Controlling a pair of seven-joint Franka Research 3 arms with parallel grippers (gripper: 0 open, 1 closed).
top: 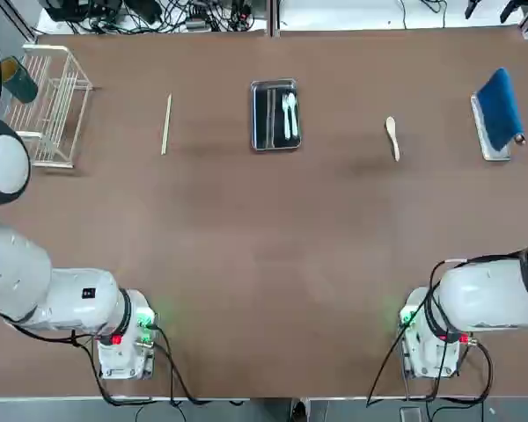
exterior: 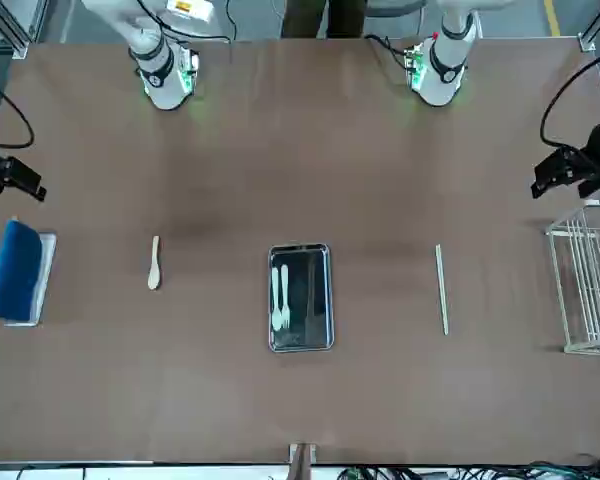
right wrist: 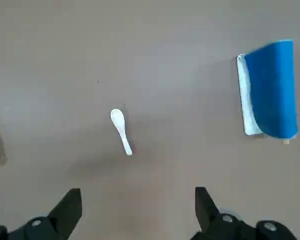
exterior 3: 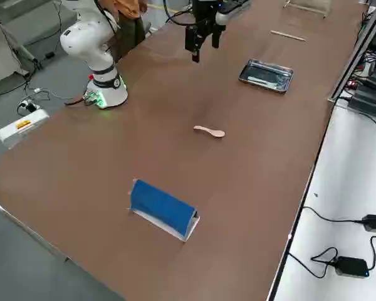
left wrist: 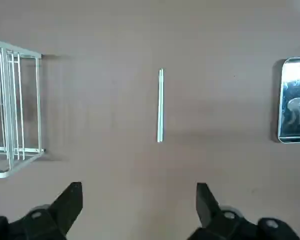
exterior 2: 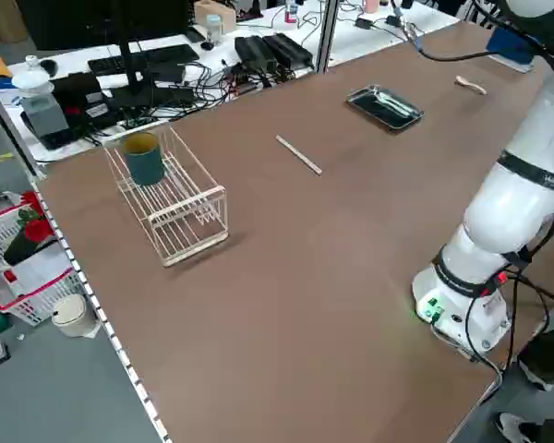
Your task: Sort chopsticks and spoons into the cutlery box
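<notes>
The cutlery box (top: 255, 116) sits at the table's far middle, with a cream spoon and fork side by side in it. A second spoon (top: 392, 137) lies on the bare table to its right. The chopsticks (top: 166, 124) rest together on the table to its left. My left gripper (left wrist: 138, 201) hovers open and high on the near side of the chopsticks (left wrist: 160, 105). My right gripper (right wrist: 136, 205) hangs open, high above the table near the loose spoon (right wrist: 121, 131). Neither holds anything.
A white wire rack (top: 48, 104) with a green cup (top: 18, 79) stands at the far left. A blue-topped board (top: 498, 112) lies at the far right. Cables run along the table's far edge.
</notes>
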